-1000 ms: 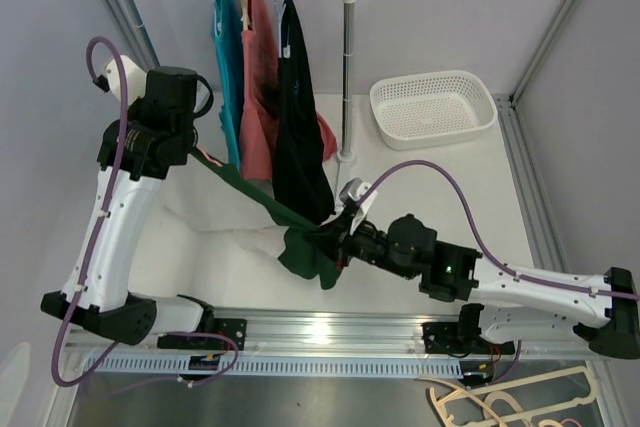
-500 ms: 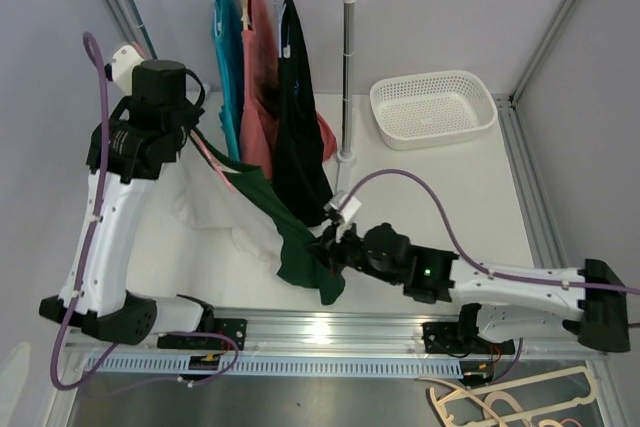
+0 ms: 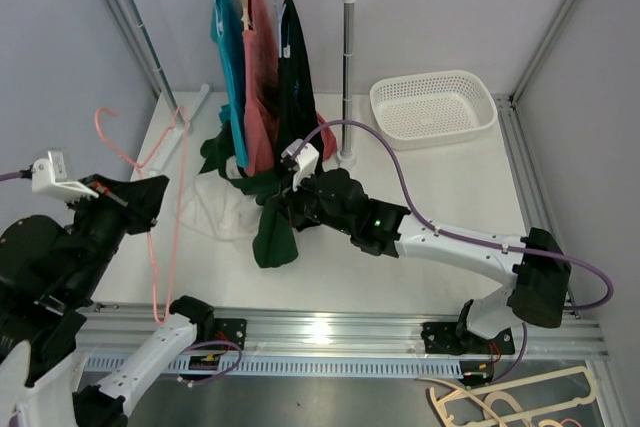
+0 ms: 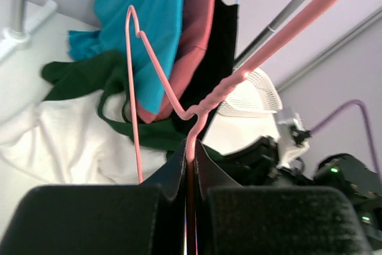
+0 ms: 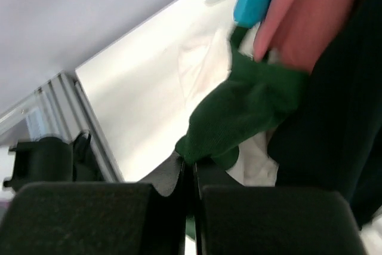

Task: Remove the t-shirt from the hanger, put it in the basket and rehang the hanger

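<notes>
**A:** Wide shot first: the white table (image 3: 440, 207), and at its far side the rack (image 3: 347, 67) carrying a teal garment (image 3: 228, 57), a salmon garment (image 3: 262, 67) and a black garment (image 3: 297, 77).

**B:** And the white basket (image 3: 432, 107) sits far right, apart from the rack's post.

**A:** Under those hanging clothes a white cloth (image 3: 215, 212) lies crumpled on the table. The green t-shirt (image 3: 272, 235) is sprawled across it, with one end lifted.

**B:** That lifted end is in the right gripper (image 5: 192, 168), jaws pinched tight on a fold of green fabric, just beside the black garment.

**A:** Over on the near left, the pink hanger (image 4: 227, 88) is up in the air and bare, to the left of the shirt.

**B:** The left gripper (image 4: 190, 153) has it, jaws closed right down on the thin pink wire.
</notes>
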Available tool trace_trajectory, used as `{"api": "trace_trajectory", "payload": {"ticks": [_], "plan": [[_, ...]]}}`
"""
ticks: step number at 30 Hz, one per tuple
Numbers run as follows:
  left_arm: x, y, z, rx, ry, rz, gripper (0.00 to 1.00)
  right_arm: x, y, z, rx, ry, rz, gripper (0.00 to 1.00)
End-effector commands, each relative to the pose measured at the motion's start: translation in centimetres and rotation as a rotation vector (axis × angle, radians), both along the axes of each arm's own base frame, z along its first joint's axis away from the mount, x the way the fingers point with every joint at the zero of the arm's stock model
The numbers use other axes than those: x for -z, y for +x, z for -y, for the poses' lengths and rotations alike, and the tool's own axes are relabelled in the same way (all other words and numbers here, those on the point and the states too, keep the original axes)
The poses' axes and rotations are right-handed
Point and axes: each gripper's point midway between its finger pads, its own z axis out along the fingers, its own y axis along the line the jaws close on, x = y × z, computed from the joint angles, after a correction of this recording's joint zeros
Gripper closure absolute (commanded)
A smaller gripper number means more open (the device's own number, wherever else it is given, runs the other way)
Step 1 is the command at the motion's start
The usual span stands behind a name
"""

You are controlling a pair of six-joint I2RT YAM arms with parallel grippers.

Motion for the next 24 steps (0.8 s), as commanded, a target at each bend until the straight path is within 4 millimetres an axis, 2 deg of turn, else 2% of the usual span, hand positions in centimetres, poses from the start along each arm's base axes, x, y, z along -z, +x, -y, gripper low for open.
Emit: {"api": "trace_trajectory", "payload": {"ticks": [1, 2, 4, 5, 6, 8, 9, 10, 11, 12, 13, 14, 15, 16, 17, 18, 19, 20, 21, 22, 24], "plan": [[2.5, 0.8, -0.9, -0.028, 0.148, -0.078, 0.99, -1.7, -2.1, 2.4, -0.011, 0.022, -0.023, 1.00], [2.6, 1.1, -1.0, -0.034, 0.161, -0.086, 0.99, -3.6, -3.2, 4.6, -0.002, 0.040, -0.013, 1.00], [2.5, 2.1, -1.2, -0.056, 0.179, -0.093, 0.99, -4.1, -4.3, 7.3, 0.030, 0.031, -0.024, 1.00], [2.7, 3.1, -1.0, -0.060, 0.190, -0.107, 0.99, -5.3, -5.1, 9.9, 0.052, 0.031, -0.029, 1.00], [2.7, 3.8, -1.3, -0.085, 0.191, -0.112, 0.99, -5.5, -4.6, 11.4, 0.103, 0.022, -0.037, 1.00], [2.9, 6.0, 0.1, -0.027, 0.173, -0.120, 0.99, -5.0, -3.0, 15.0, 0.232, -0.067, -0.085, 1.00], [3.3, 7.1, -0.6, -0.055, 0.148, -0.138, 0.99, -4.6, -1.3, 16.6, 0.307, -0.104, -0.099, 1.00], [3.5, 7.7, 0.9, 0.035, 0.118, -0.142, 0.99, -4.4, 0.0, 18.3, 0.397, -0.136, -0.098, 1.00], [3.5, 9.4, 0.9, 0.041, 0.108, -0.142, 0.99, -4.4, 0.8, 19.7, 0.460, -0.154, -0.108, 1.00], [3.7, 10.4, 0.3, 0.020, 0.103, -0.153, 0.99, -4.9, 1.5, 20.9, 0.508, -0.142, -0.103, 1.00], [3.6, 11.2, 0.3, 0.022, 0.101, -0.154, 0.99, -5.5, 3.2, 22.9, 0.584, -0.120, -0.103, 1.00], [3.2, 12.7, -0.6, -0.004, 0.098, -0.158, 0.99, -6.8, 3.8, 23.7, 0.601, -0.074, -0.104, 1.00], [3.2, 13.4, -0.6, 0.005, 0.100, -0.164, 0.99, -7.8, 4.5, 24.6, 0.621, -0.046, -0.103, 1.00], [3.2, 14.1, -0.4, 0.023, 0.091, -0.177, 0.99, -8.6, 6.2, 26.8, 0.690, -0.021, -0.103, 1.00], [2.3, 14.6, -0.5, 0.028, 0.087, -0.164, 0.99, -9.5, 6.7, 27.2, 0.677, -0.003, -0.108, 1.00], [1.9, 15.8, -0.8, 0.024, 0.084, -0.173, 0.99, -12.2, 7.2, 28.1, 0.693, 0.045, -0.077, 1.00], [1.1, 16.2, -0.9, 0.019, 0.087, -0.161, 0.99, -12.9, 8.4, 28.4, 0.706, 0.050, -0.073, 1.00], [0.9, 16.7, -1.1, 0.008, 0.087, -0.164, 0.99, -14.2, 9.5, 29.7, 0.739, 0.070, -0.055, 1.00], [-0.5, 17.1, -1.3, -0.001, 0.093, -0.138, 0.99, -17.4, 9.7, 29.8, 0.718, 0.117, -0.002, 1.00], [-0.7, 17.4, -1.6, -0.013, 0.096, -0.138, 0.99, -17.9, 11.0, 29.6, 0.714, 0.119, 0.000, 1.00], [-1.3, 17.8, -2.8, -0.078, 0.112, -0.128, 0.99, -20.7, 12.5, 30.0, 0.728, 0.166, 0.066, 1.00]]}}
